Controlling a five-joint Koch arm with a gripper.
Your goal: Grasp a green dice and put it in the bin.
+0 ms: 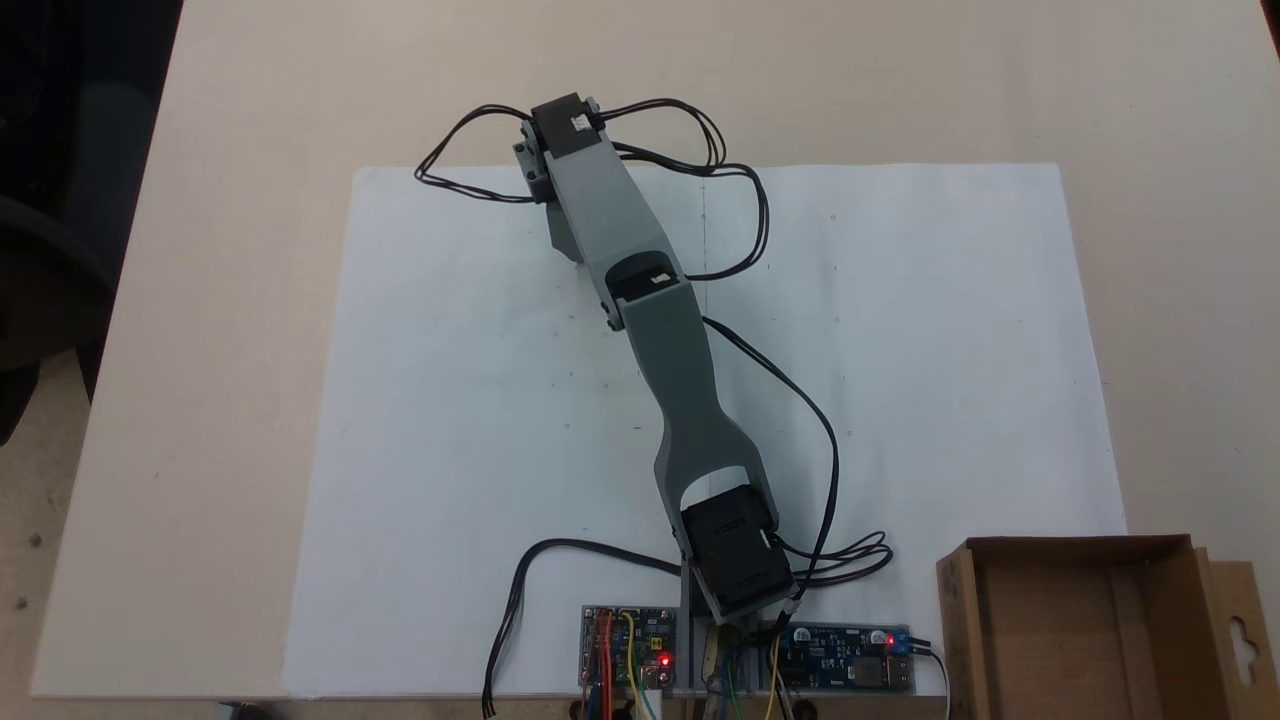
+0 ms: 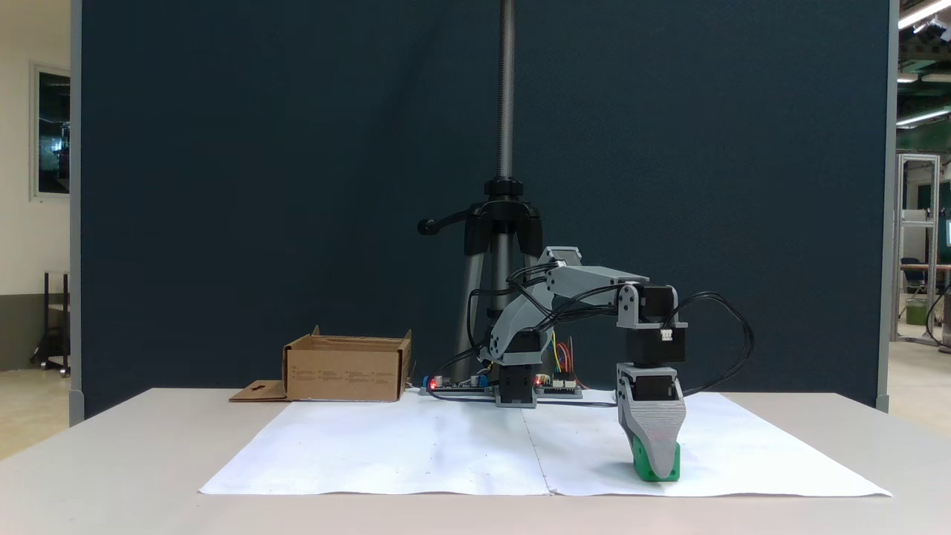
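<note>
With my gripper (image 2: 655, 464) down on the paper (image 2: 416, 446) over the dice (image 2: 645, 467), its jaws partly open and closing, I would confirm a square, centred pinch before lifting straight up toward the bin (image 2: 346, 368), well apart across the table.

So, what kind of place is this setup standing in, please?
Probably a lab or workshop: bare circuit boards sit at the arm's base, a tripod stands behind against a dark partition, and metal frames show in the hall beyond.
</note>
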